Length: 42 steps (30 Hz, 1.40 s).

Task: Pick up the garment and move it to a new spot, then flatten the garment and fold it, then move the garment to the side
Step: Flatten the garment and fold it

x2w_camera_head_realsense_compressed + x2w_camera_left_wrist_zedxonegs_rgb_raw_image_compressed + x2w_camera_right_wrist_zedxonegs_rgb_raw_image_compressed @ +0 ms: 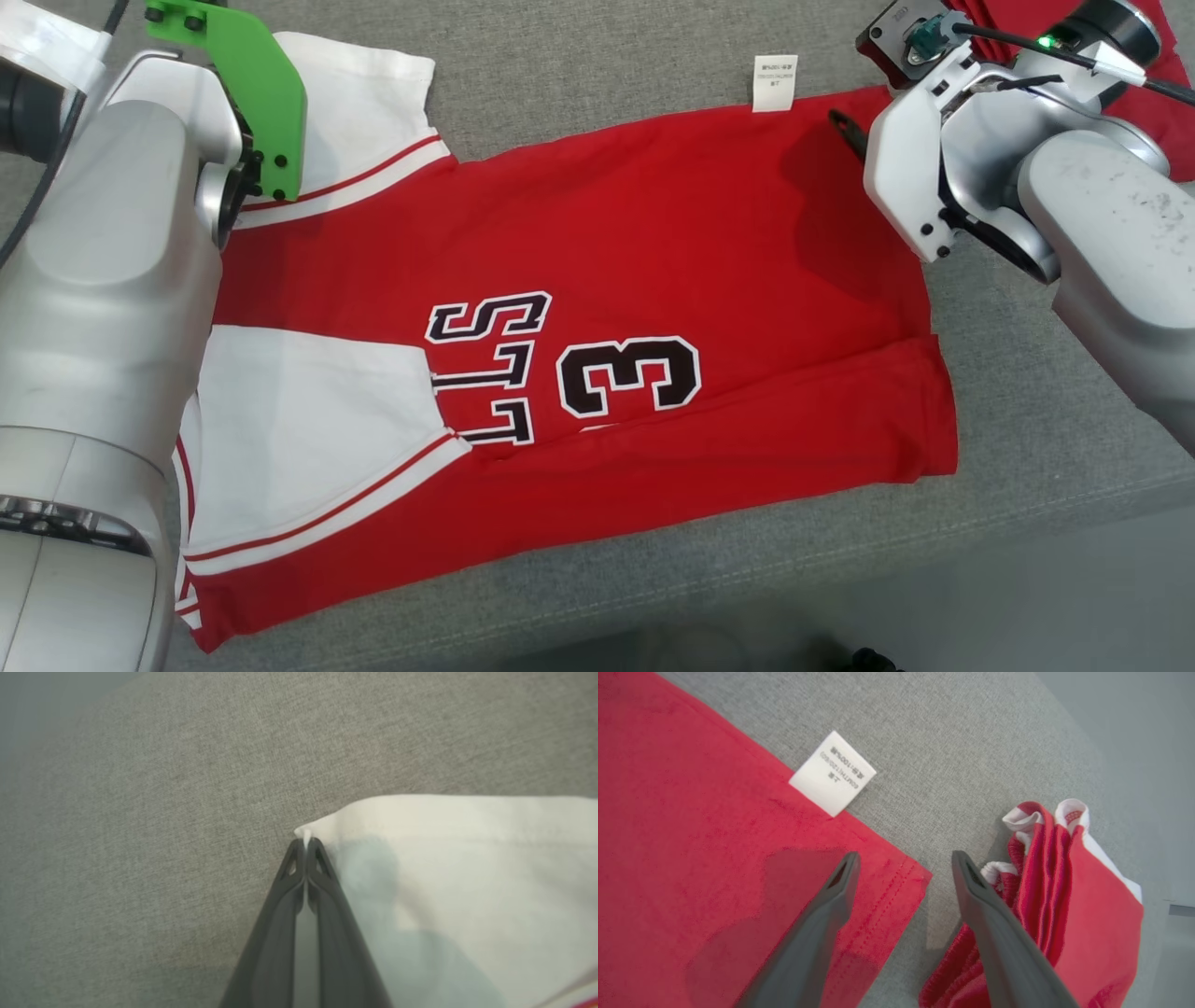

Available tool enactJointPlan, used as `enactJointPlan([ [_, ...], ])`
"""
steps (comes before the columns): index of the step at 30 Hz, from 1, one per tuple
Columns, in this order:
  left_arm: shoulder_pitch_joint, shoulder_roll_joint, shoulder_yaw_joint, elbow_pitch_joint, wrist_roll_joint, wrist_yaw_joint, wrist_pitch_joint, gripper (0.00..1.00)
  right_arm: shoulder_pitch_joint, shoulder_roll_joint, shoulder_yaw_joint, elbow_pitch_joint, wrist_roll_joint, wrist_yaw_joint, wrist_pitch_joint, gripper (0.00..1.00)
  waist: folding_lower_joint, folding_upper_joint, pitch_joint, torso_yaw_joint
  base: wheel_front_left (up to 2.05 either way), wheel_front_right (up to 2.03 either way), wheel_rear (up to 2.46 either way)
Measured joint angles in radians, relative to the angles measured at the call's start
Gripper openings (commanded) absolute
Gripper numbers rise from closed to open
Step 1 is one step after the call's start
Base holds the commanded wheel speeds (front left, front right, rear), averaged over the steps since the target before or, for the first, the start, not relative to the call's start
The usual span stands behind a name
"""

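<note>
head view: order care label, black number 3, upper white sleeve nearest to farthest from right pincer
1. care label, just left of the right pincer
2. black number 3, mid jersey
3. upper white sleeve, far left

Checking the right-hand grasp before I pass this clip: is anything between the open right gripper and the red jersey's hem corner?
Nothing visible stands between them. The right gripper, open, straddles the hem corner of the jersey. A bunched red garment lies beside one finger, off to the side rather than in the way.
</note>
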Motion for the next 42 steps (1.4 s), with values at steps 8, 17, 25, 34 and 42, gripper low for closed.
enactJointPlan([
  [8, 0.004, -0.027, -0.017, 0.017, -0.002, -0.008, -0.021, 0.0, 0.05, 0.062, -0.144, 0.084, -0.055, 0.0, -0.183, 1.0, -0.0001, 0.0, -0.006, 0.019, 0.0, 0.0, 0.0],
  [17, -0.011, -0.034, -0.03, 0.043, -0.009, -0.017, -0.028, 0.0, 0.146, 0.18, -0.313, 0.221, -0.093, 0.0, -0.304, 1.0, -0.0001, 0.0, 0.003, 0.02, 0.0, 0.0, 0.0],
  [25, -0.016, -0.035, -0.035, 0.068, -0.019, -0.021, -0.04, 0.0, 0.107, 0.179, -0.341, 0.203, -0.137, 0.0, -0.246, 1.0, -0.0001, 0.0, -0.004, 0.015, 0.0, 0.0, 0.0],
  [34, -0.017, -0.048, -0.042, 0.09, -0.03, -0.026, -0.048, 0.0, 0.129, 0.157, -0.365, 0.171, -0.147, 0.0, -0.088, 1.0, -0.0001, 0.0, -0.014, 0.016, 0.0, 0.0, 0.0],
  [42, -0.035, -0.048, -0.051, 0.1, -0.038, -0.03, -0.052, 0.0, 0.149, 0.163, -0.39, 0.131, -0.14, 0.0, -0.028, 0.8, -0.0001, 0.0, 0.003, 0.019, 0.0, 0.0, 0.0],
])
